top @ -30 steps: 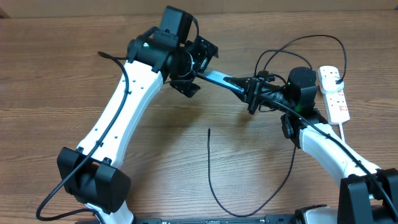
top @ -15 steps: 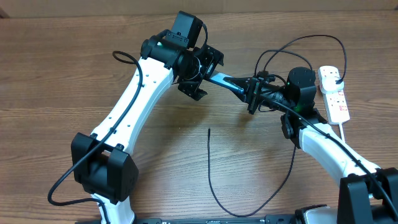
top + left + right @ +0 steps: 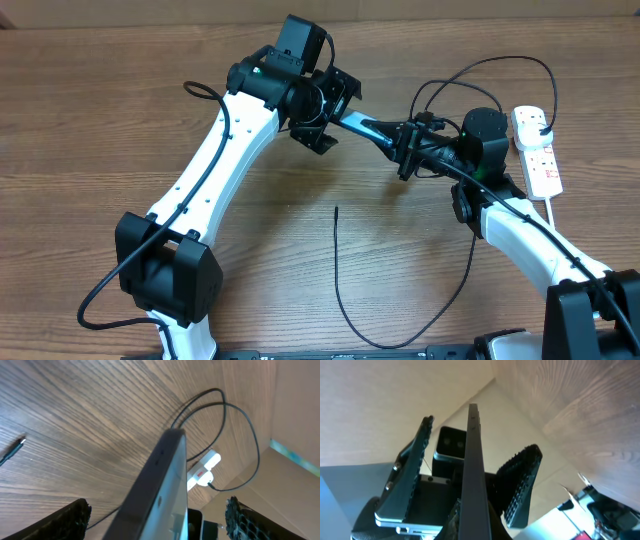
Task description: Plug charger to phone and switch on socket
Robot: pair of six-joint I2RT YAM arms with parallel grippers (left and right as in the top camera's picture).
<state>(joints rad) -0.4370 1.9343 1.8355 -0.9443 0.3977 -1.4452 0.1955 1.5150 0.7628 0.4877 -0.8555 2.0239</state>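
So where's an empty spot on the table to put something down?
The biggest bare patch is the wood left of the left arm. There's room between the arms, above the charger tip. It's crowded where the left end effector and right end effector meet at the phone, and by the socket.

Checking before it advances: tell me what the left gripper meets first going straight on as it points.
The phone: its edge stands between the open fingers of the left gripper, held out by the right gripper. Depth is unclear, but nothing else shows nearer.
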